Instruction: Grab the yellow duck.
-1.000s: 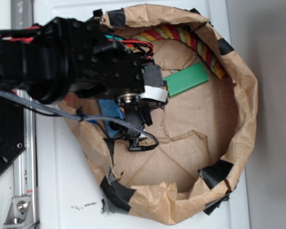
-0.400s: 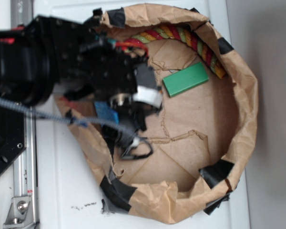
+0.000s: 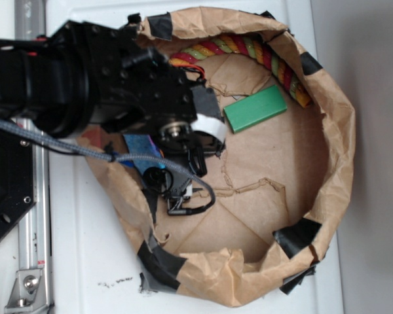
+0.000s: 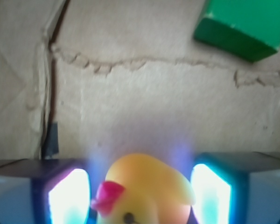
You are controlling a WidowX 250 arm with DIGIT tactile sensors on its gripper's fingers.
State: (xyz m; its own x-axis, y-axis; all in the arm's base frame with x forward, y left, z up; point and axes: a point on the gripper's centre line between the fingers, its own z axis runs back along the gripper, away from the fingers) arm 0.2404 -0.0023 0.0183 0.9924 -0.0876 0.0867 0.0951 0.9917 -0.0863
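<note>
Wrist cam: yellow duck point(image 4: 147, 189) sits right btwn the end effector point(image 4: 140, 196) fingers point(image 4: 67, 196), beak left. Grip contact unclear, can't tell if clenched. Green block point(image 4: 240, 25) well apart, upper right.

Green block point(image 3: 255, 108) lies flat inside brown paper basin point(image 3: 337, 157); striped rope point(image 3: 249, 47) follows its upper wall.
</note>
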